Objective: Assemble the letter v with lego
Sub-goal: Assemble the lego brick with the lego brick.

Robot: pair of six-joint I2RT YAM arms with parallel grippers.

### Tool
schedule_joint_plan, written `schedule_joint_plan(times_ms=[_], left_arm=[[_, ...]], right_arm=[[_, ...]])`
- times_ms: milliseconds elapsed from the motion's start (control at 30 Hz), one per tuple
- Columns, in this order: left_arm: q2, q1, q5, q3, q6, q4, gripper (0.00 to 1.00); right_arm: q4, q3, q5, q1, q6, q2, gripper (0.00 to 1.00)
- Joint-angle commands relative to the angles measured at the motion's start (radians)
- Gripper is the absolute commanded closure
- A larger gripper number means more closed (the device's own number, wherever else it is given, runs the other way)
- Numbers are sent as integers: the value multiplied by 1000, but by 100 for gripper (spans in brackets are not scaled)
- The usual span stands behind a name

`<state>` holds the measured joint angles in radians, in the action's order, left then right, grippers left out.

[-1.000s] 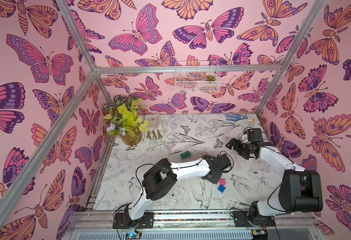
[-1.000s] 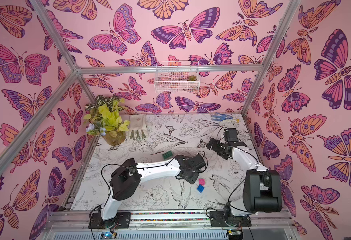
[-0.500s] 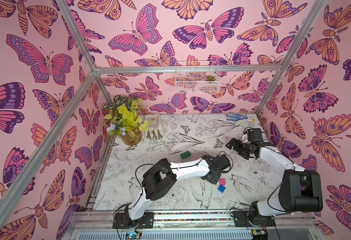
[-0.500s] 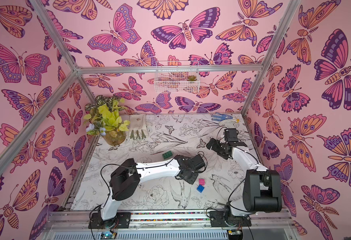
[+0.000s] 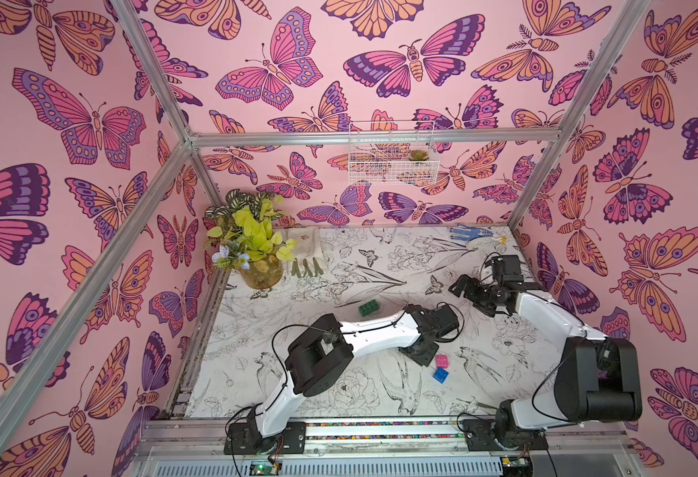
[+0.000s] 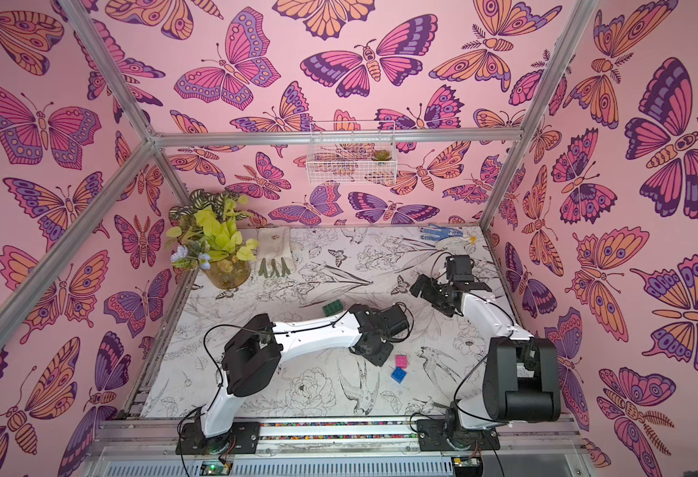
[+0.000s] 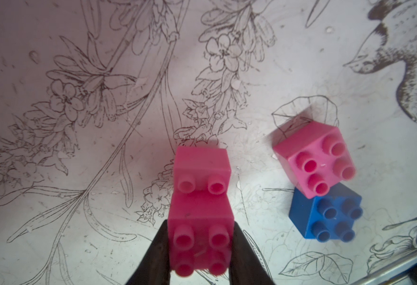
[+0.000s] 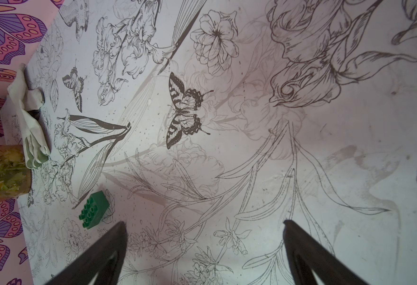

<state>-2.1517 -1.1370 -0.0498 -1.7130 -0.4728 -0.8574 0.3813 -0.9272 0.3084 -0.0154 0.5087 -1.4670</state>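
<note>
My left gripper is shut on the upper of two joined pink lego bricks; the lower one sticks out a step beyond it, just above the table. Beside them a loose pink brick lies against a blue brick on the table. In both top views this pair, pink and blue, lies just right of my left gripper. The green brick lies alone behind the left arm and also shows in the right wrist view. My right gripper hovers open and empty at mid-right.
A potted plant and a pale glove sit at the back left corner. A blue glove lies at the back right. A wire basket hangs on the back wall. The aluminium rail runs along the front.
</note>
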Motion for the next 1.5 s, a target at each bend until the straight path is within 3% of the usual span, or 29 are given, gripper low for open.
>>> schedule_joint_plan(times_ms=[0,867,1467], left_arm=[[-64,8,-11,-5,14,-78,78],[-100,23,4,35,19,-106,78],[-138,10,-73,-3,45,-150,78]], right_arm=[[-2,-11,6,-4,-2,5,1],[-5,-10,6,-4,-7,-6,1],[-8,-10,7,-4,-6,-7,1]])
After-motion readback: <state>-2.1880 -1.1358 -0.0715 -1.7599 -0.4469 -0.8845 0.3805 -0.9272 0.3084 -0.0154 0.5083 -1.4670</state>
